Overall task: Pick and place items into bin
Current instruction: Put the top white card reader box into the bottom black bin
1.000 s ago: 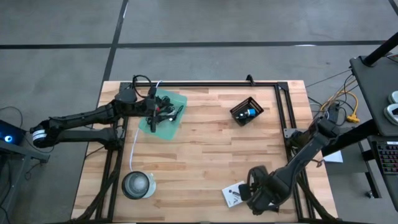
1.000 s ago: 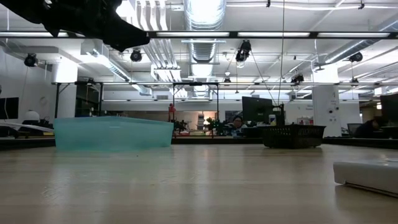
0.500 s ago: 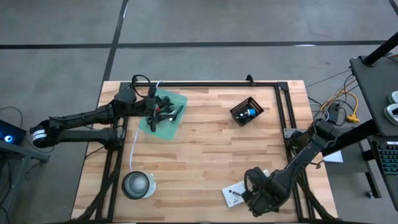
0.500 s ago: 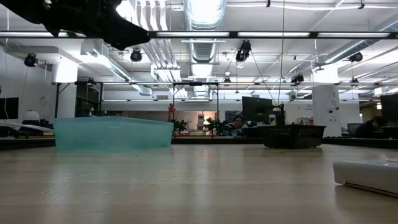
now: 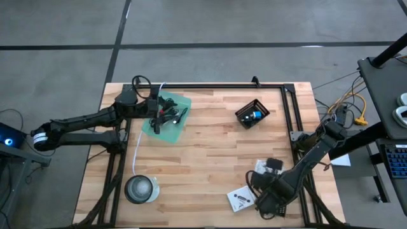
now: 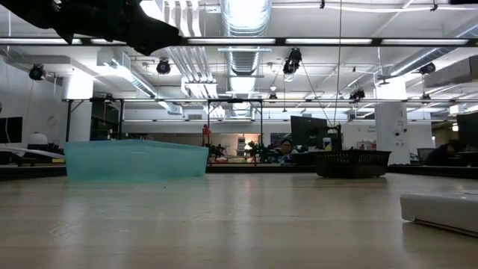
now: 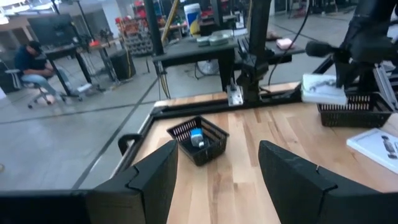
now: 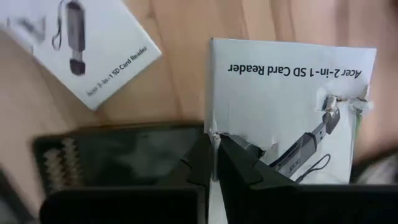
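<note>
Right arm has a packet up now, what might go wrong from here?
The right gripper pinches the packet only at its edge, so it may swing or slip out on the way. The black basket is small and well across the table; the flat packet could catch on its rim. A second packet lies just beside the arm and might get swept.

In the right wrist view, the words "Acer 2-in-1 SD Card Reader" were printed, upside down as shown, along one edge of a torn white packet gripped edge-on between the right gripper's fingers. On a second white packet lying flat on the counter, the same kind of line was printed along an edge; "2-in-1 SD Card Reader" could be read there, the first word being too small to tell. No other text could be read in any view.
</note>
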